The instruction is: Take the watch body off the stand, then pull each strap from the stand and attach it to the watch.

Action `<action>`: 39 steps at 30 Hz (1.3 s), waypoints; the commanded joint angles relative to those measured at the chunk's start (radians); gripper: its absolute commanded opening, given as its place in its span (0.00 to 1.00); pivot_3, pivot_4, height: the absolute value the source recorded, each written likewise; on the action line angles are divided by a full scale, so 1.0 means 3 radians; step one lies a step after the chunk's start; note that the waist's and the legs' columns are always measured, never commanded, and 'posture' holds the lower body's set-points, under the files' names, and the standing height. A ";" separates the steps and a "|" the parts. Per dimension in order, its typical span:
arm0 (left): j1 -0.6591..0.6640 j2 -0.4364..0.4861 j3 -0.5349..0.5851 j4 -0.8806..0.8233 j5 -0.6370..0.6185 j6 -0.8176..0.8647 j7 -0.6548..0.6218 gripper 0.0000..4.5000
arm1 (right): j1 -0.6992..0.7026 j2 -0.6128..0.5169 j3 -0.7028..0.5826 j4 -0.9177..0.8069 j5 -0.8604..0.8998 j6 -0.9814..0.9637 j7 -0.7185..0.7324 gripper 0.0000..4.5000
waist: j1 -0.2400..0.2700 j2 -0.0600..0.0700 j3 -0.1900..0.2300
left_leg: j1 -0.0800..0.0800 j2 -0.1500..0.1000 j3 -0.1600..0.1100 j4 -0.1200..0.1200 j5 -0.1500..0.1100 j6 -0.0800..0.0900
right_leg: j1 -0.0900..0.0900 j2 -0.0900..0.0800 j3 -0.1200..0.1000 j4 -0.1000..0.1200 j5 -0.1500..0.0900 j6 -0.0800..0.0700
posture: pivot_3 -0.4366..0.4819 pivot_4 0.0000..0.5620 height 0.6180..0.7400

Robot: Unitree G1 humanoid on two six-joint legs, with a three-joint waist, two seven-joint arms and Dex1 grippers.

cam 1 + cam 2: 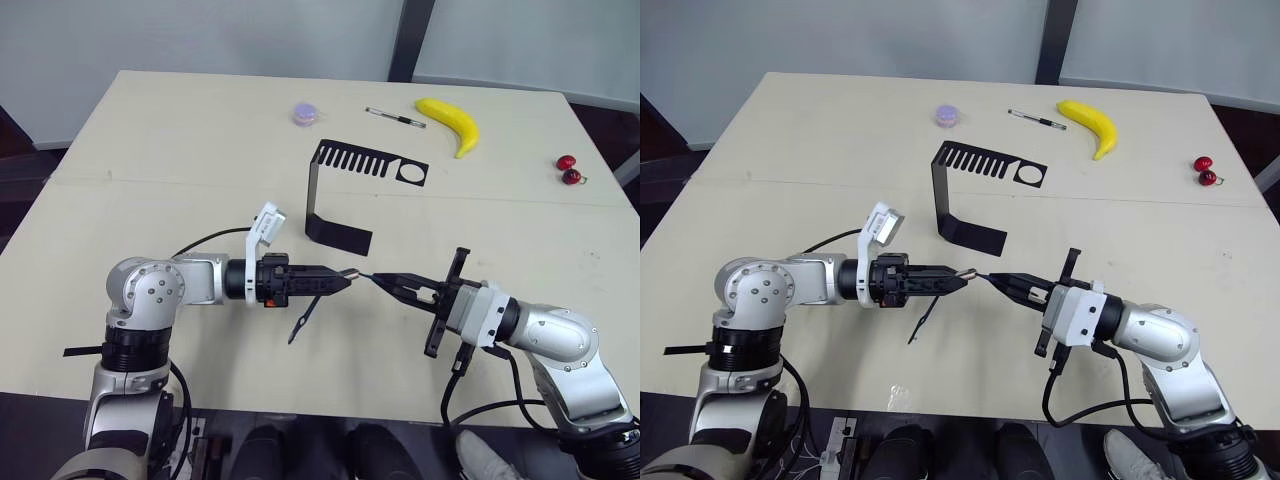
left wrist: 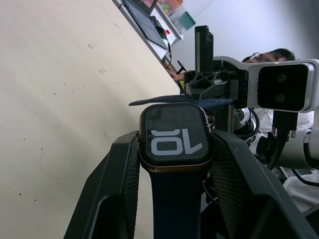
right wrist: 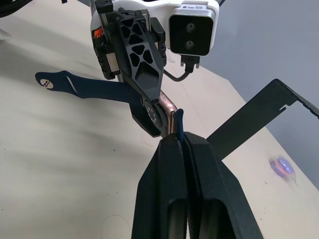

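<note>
Navy rubber is what we see at the heart of this moment: one strap (image 1: 304,318) already hangs from the watch body (image 2: 173,141), dangling down toward the desk (image 1: 150,150) below our left pincer (image 1: 340,281). That pincer is clamped on the watch body, one finger on each side of the case, with the screen facing its wrist camera. Our right pincer (image 1: 385,283) is closed narrow on the second strap (image 3: 179,121), whose short free end pokes out past the fingertips and sits right at the edge of the case, touching or nearly so.

Both pincers meet in mid-air above the front of the desk, well apart from the stand (image 1: 345,195), which now stands bare behind them. A banana (image 1: 450,123), a pen (image 1: 395,117), a small purple object (image 1: 306,114) and two cherries (image 1: 569,169) lie farther back, out of the way.

We judge the last step, seating the second strap, to be under way. The risk lies in alignment: if the strap end meets the slot at a tilt, it may jam or buckle instead of sliding in. Pushing hard could also twist the case in the left grip, or make the strap slip back between the right fingers.
</note>
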 commanded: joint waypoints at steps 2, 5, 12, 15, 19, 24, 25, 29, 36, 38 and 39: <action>-0.0030 -0.0030 0.0034 -0.0056 -0.0077 -0.0037 -0.0013 0.35 | 0.0018 -0.0001 -0.0008 -0.0041 0.0033 -0.0084 0.0045 0.00 | 0.0000 0.0000 0.0000 | 0.0000 0.0000 0.0000 0.0000 0.0000 0.0000 | 0.0000 0.0000 0.0000 0.0000 0.0000 0.0000 | 0.48 0.27 1.00; -0.0026 -0.0037 0.0036 -0.0060 -0.0078 -0.0036 -0.0004 0.35 | 0.0033 -0.0009 -0.0008 -0.0045 0.0029 -0.0096 0.0049 0.00 | 0.0001 0.0000 0.0000 | 0.0000 0.0000 0.0000 0.0000 0.0000 0.0000 | 0.0000 0.0000 0.0000 0.0000 0.0000 0.0000 | 0.48 0.27 1.00; -0.0036 -0.0083 0.0052 -0.0061 -0.0100 -0.0012 0.0040 0.35 | 0.0032 -0.0010 0.0011 -0.0058 0.0019 -0.0108 0.0049 0.00 | 0.0000 0.0000 0.0000 | 0.0000 0.0000 0.0000 0.0000 0.0000 0.0000 | 0.0000 0.0000 0.0000 0.0000 0.0000 0.0000 | 0.48 0.27 1.00; -0.0034 -0.0085 0.0048 -0.0068 -0.0102 -0.0002 0.0042 0.35 | 0.0033 -0.0012 0.0009 -0.0057 0.0018 -0.0110 0.0048 0.00 | 0.0000 0.0000 0.0000 | 0.0000 0.0000 0.0000 0.0000 0.0000 0.0000 | 0.0000 0.0000 0.0000 0.0000 0.0000 0.0000 | 0.48 0.27 1.00; -0.0032 -0.0080 0.0046 -0.0068 -0.0093 0.0001 0.0042 0.35 | 0.0027 -0.0010 0.0011 -0.0055 0.0011 -0.0108 0.0044 0.00 | 0.0000 0.0000 0.0000 | 0.0000 0.0000 0.0000 0.0000 0.0000 0.0000 | 0.0000 0.0000 0.0000 0.0000 0.0000 0.0000 | 0.48 0.27 1.00; -0.0023 -0.0087 0.0046 -0.0076 -0.0096 0.0004 0.0053 0.35 | 0.0029 -0.0019 0.0006 -0.0051 0.0000 -0.0112 0.0048 0.00 | 0.0000 0.0000 0.0000 | 0.0000 0.0000 0.0000 0.0000 0.0000 0.0000 | 0.0000 0.0000 0.0000 0.0000 0.0000 0.0000 | 0.48 0.27 1.00; -0.0024 -0.0089 0.0047 -0.0077 -0.0098 0.0007 0.0057 0.35 | 0.0029 -0.0025 0.0001 -0.0049 -0.0005 -0.0114 0.0050 0.00 | 0.0000 0.0000 0.0000 | 0.0000 0.0000 0.0000 0.0000 0.0000 0.0000 | 0.0000 0.0000 0.0000 0.0000 0.0000 0.0000 | 0.48 0.27 1.00; -0.0026 -0.0084 0.0044 -0.0081 -0.0100 0.0010 0.0053 0.35 | 0.0013 -0.0039 -0.0011 -0.0027 -0.0048 -0.0116 0.0037 0.00 | 0.0000 0.0000 0.0000 | 0.0000 0.0000 0.0000 0.0000 0.0000 0.0000 | 0.0000 0.0000 0.0000 -0.0001 0.0000 0.0000 | 0.48 0.27 1.00; -0.0032 -0.0060 0.0004 -0.0106 -0.0078 0.0002 0.0029 0.35 | -0.0030 -0.0019 -0.0032 -0.0019 -0.0072 -0.0098 0.0005 0.00 | 0.0000 0.0000 0.0000 | 0.0000 0.0000 0.0000 0.0000 0.0000 0.0000 | 0.0000 0.0000 0.0000 -0.0001 0.0000 0.0000 | 0.48 0.27 1.00; -0.0033 -0.0050 -0.0010 -0.0115 -0.0073 0.0004 0.0028 0.35 | -0.0032 -0.0027 -0.0031 -0.0016 -0.0083 -0.0102 0.0014 0.00 | 0.0000 0.0000 0.0000 | 0.0000 0.0000 0.0000 0.0000 0.0000 0.0000 | 0.0000 0.0000 0.0000 -0.0001 0.0000 0.0000 | 0.48 0.27 1.00; -0.0034 -0.0050 -0.0012 -0.0117 -0.0074 0.0005 0.0031 0.35 | -0.0032 -0.0029 -0.0031 -0.0016 -0.0088 -0.0104 0.0014 0.00 | 0.0000 0.0000 0.0000 | 0.0000 0.0000 0.0001 0.0000 0.0000 0.0000 | 0.0000 0.0000 0.0000 -0.0001 0.0000 0.0000 | 0.48 0.27 1.00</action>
